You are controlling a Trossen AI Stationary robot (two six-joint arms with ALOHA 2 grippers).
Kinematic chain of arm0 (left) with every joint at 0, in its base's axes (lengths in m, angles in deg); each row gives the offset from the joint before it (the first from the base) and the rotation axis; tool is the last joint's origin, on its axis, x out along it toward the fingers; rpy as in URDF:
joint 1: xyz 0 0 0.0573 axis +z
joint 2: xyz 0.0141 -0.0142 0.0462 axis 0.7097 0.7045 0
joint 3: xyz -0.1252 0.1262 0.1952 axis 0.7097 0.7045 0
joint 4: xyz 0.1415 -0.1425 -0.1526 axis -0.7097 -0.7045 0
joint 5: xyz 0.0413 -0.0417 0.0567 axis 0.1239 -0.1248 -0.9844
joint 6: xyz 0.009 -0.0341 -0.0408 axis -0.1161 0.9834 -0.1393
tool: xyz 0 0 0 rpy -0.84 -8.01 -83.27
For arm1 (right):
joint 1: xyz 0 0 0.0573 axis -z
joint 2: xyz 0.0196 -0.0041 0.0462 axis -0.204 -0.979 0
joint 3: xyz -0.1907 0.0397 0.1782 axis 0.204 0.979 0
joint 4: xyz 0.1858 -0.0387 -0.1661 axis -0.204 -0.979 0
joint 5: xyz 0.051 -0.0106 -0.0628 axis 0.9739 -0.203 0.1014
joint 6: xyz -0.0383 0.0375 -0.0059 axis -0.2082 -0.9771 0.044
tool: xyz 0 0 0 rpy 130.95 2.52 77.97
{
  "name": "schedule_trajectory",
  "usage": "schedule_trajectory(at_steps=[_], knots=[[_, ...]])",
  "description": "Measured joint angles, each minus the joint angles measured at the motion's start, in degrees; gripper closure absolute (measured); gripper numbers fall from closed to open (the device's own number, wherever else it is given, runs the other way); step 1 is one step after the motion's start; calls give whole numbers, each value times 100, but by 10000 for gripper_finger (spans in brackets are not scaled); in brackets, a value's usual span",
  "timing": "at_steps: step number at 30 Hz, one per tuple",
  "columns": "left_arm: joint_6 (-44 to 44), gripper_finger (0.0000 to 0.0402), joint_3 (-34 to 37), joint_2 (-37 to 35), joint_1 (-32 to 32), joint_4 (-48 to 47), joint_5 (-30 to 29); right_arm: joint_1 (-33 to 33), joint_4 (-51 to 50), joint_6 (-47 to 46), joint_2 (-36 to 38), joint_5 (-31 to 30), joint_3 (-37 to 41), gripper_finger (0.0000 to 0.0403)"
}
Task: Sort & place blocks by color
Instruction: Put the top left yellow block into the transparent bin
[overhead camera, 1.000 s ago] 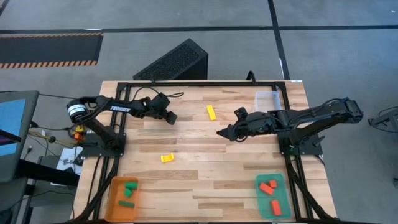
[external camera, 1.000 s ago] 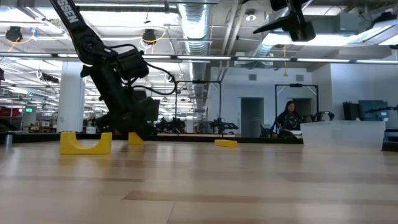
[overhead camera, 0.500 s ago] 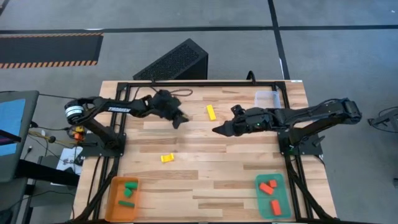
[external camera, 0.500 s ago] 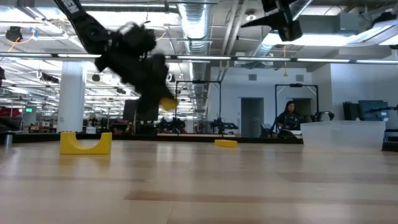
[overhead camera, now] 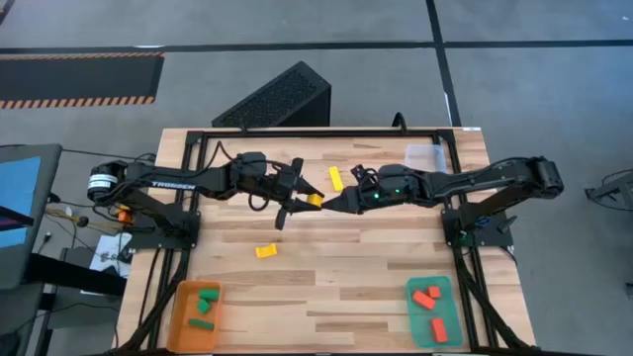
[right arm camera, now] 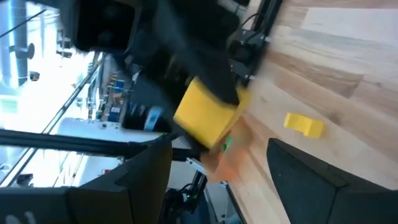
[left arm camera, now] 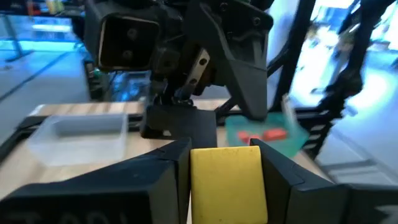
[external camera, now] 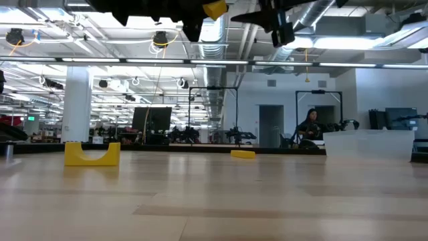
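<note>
Pale wooden planks stretch under me, with an open hall beyond. Held high over mid-table, the yellow block [left arm camera: 225, 182] sits clamped between the fingers of my left gripper [overhead camera: 303, 195]. My right gripper [overhead camera: 331, 207] faces it just beside, fingers spread wide and empty. I judge this a handover: my right fingers must close squarely on the block before my left lets go. Two more yellow blocks lie below, a bar [overhead camera: 336, 178] and an arch [overhead camera: 265, 251]. My left arm reads TROSSEN [overhead camera: 175, 183].
</note>
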Motion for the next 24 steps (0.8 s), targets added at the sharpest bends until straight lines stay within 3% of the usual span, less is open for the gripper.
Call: schedule_trajectory(at_steps=[8, 12, 24], knots=[[-510, 290, -547, 6, -250, -911, -676, -2, 820, 23, -409, 84, -2, 117], [-471, 293, -565, 0, -242, -1115, -718, 79, 1262, 75, -545, 60, 0, 117], [-464, 291, -565, 2, -326, -1221, -653, 126, 1323, 94, -644, -423, -35, 119]])
